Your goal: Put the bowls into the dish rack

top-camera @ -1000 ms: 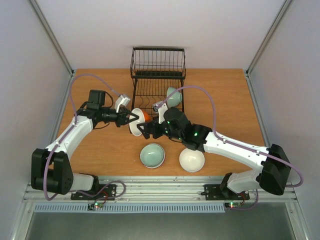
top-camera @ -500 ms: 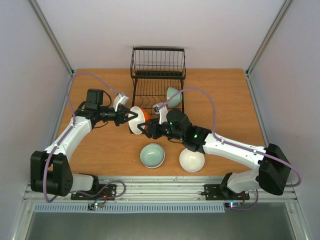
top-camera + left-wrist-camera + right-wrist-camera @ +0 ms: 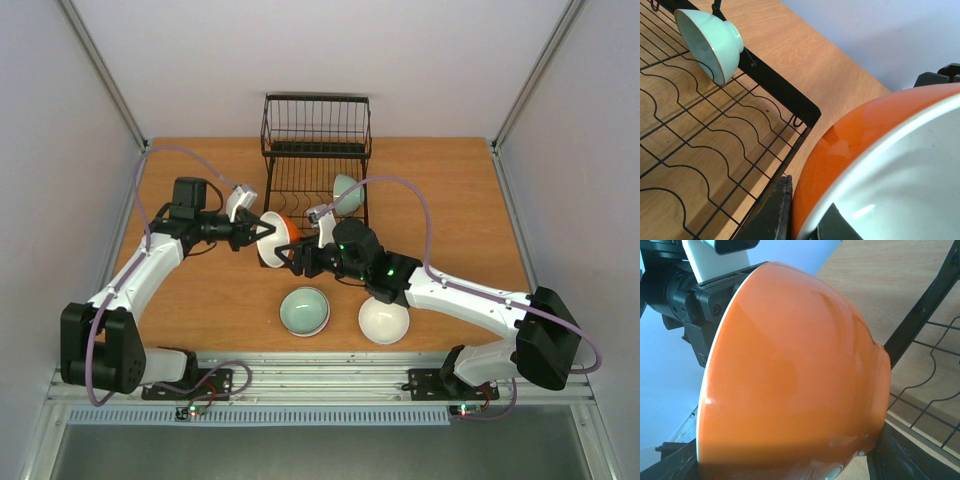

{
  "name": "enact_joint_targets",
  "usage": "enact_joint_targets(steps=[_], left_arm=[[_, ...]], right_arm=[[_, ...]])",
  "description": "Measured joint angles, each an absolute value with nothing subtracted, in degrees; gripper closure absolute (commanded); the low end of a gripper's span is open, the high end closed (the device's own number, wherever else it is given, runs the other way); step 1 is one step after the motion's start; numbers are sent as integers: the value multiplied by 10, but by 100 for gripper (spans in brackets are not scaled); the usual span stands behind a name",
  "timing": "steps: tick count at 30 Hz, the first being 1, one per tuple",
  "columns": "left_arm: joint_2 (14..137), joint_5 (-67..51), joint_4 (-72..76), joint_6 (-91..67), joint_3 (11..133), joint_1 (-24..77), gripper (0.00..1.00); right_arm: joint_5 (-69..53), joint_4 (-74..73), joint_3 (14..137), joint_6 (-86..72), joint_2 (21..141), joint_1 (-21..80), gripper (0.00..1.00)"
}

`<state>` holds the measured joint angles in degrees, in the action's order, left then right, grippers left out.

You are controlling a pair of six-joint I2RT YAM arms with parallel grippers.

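An orange bowl (image 3: 277, 240) with a white inside hangs tilted on its side just off the front left corner of the black dish rack (image 3: 315, 150). My left gripper (image 3: 262, 232) is shut on its rim, one finger (image 3: 780, 205) on the orange outside (image 3: 865, 150) and one inside. From the right, my right gripper (image 3: 289, 262) closes round the bowl's body (image 3: 790, 370), a finger (image 3: 907, 457) pressed against each side. A mint-green bowl (image 3: 346, 193) leans on edge in the rack's right side (image 3: 710, 42).
A second mint-green bowl (image 3: 305, 310) and a white bowl (image 3: 384, 320) sit upright on the wooden table near the front, under the right arm. The rack's tall basket section stands at the back. The rack's black rail (image 3: 775, 82) runs close beside the held bowl.
My right gripper has closed in from wide open onto the orange bowl. Both arms and the bowl have hardly moved.
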<state>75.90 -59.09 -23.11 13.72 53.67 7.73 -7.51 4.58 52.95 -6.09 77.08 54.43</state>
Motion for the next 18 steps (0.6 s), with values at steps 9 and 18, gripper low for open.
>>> enact_joint_targets(steps=[9,18], left_arm=[[757,-583,-224,121,536,77,35],[727,-541,-195,94,518,69,28]], right_arm=[[-57,27,530,-22,769,544,99],[8,-39,543,25,768,541,99]])
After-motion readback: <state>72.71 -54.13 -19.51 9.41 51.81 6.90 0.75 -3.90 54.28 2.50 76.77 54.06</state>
